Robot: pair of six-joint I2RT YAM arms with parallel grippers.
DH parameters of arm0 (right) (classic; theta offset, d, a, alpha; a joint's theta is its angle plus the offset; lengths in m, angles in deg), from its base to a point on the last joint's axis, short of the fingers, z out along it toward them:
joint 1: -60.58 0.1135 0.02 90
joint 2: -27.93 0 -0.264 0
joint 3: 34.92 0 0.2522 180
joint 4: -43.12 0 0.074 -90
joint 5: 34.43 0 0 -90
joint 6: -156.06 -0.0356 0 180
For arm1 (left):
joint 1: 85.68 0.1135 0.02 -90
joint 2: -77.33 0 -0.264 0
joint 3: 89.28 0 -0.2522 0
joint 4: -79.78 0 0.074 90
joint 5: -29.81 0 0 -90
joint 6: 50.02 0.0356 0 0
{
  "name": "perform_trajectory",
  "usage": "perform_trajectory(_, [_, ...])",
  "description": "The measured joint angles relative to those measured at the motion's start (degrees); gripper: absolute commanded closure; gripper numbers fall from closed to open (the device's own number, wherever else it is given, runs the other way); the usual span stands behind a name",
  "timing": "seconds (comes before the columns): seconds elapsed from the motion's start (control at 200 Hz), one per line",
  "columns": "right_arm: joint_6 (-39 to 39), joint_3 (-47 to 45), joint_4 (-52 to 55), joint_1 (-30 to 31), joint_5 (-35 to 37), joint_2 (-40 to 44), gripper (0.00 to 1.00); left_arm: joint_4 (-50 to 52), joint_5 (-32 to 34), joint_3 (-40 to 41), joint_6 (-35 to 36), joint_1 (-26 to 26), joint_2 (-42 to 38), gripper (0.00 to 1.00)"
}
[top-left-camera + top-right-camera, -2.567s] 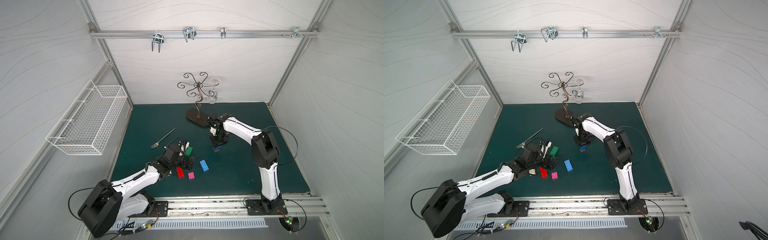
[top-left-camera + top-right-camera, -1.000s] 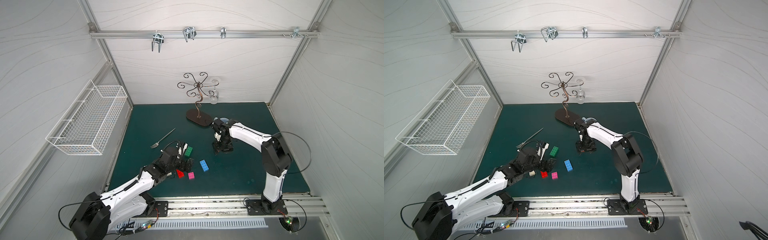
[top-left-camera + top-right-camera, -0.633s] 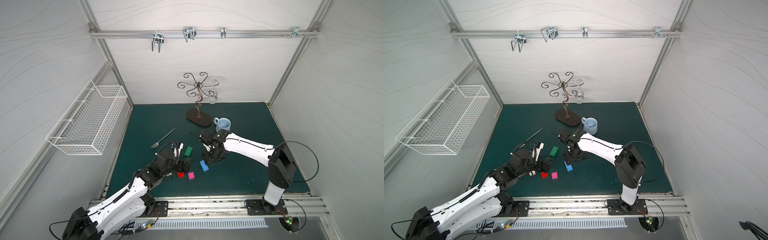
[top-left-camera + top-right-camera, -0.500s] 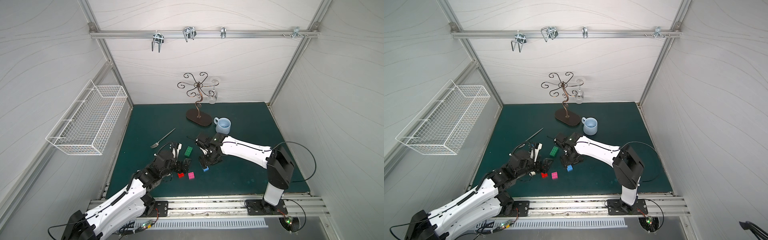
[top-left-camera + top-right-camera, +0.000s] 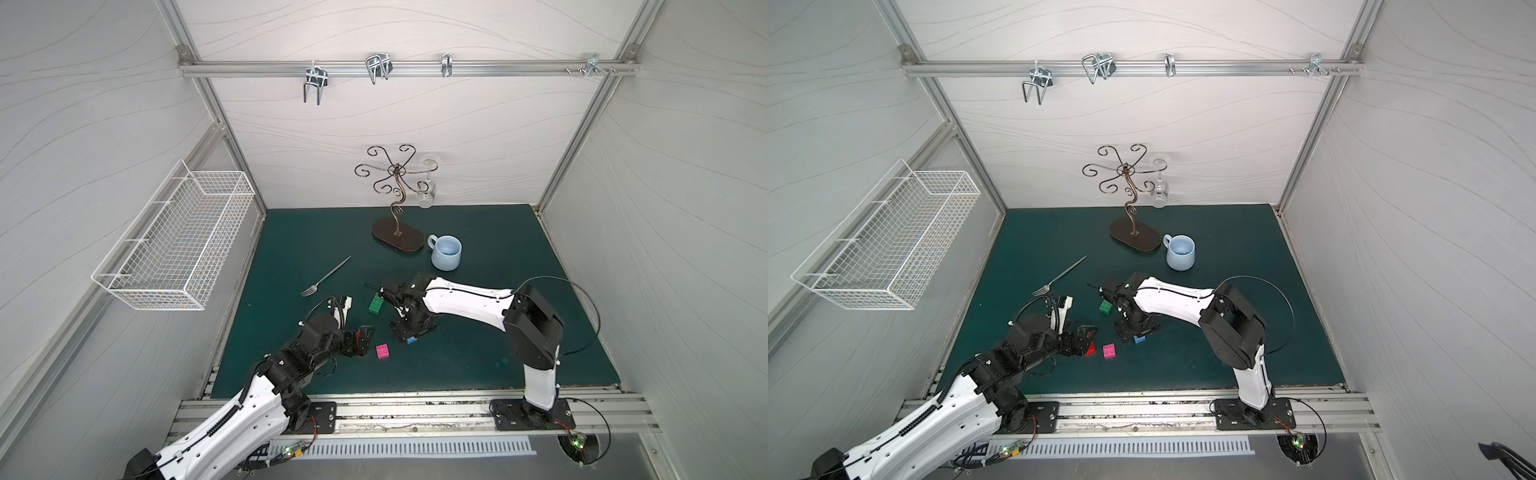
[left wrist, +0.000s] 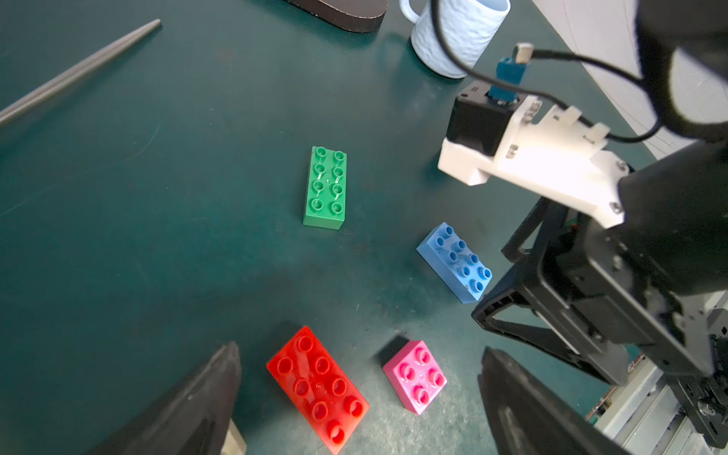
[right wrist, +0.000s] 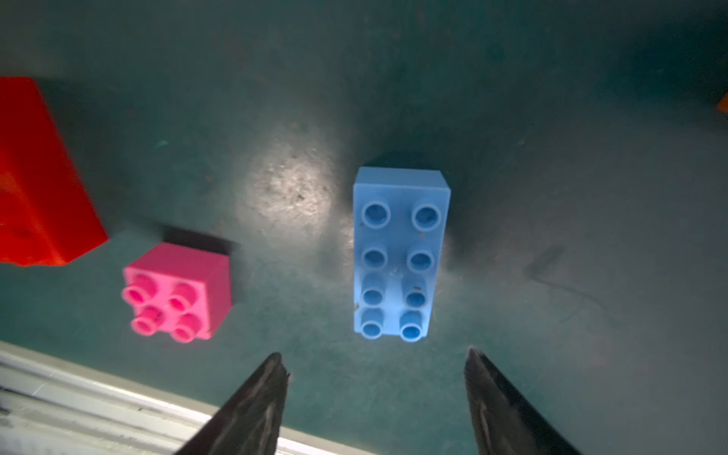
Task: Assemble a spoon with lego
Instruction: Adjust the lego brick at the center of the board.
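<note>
Enclosure: white panelled walls around one dark green tabletop (image 5: 478, 365). One white wire basket (image 5: 174, 245) hangs on the side wall, and one metal rail (image 5: 498, 66) with hooks crosses the back wall.

Non-task items on the tabletop, counted:
- One scrolled metal stand (image 5: 397, 239) at the rear, with one glass (image 5: 426, 199) hanging upside down from an arm.
- One light blue mug (image 5: 446, 252), upright, just beside the stand's base.
- One silver fork (image 5: 326, 277), lying flat, well apart from the mug.

Bricks in view, counted: four in plain sight, all studs up, none joined to another; only bits of a beige one and an orange one show.
- One long green brick (image 5: 376, 303) lies alone between the two arms, apart from the other three.
- One long red brick (image 6: 317, 388) lies near the front.
- One short pink brick (image 5: 382, 351) lies just beside the red one, with a gap between them.
- One long light blue brick (image 7: 400, 252) lies near the pink one, not touching it.

Left hand (image 6: 358, 354): fingers spread fully, holding nothing. It hangs low over the red brick; in the left wrist view the red and pink bricks lie between its two fingers.

Right hand (image 7: 374, 354): fingers parted clearly wider than the light blue brick's short side, holding nothing. It points down at the tabletop, with the light blue brick just beyond its fingertips and in line with the gap. Both top views show only a corner of that brick under the hand.
</note>
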State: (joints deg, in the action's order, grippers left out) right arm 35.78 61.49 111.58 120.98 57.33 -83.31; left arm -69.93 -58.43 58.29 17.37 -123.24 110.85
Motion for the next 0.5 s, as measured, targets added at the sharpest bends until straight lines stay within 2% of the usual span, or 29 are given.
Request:
perform_trajectory(0.175, [0.3, -1.1, 0.0, -1.3, 1.0, -0.5, 0.25, -0.1, 0.0, 0.0, -0.1, 0.0, 1.5, 0.0])
perform_trajectory(0.345, [1.6, -5.1, 0.3, -5.2, 2.3, -0.5, 0.25, -0.1, 0.0, 0.5, -0.1, 0.0, 2.3, 0.0])
perform_trajectory(0.5, [1.9, -5.4, 3.1, -7.2, 7.5, -0.5, 0.25, -0.2, 0.0, 0.5, -0.1, 0.0, 2.3, 0.0])
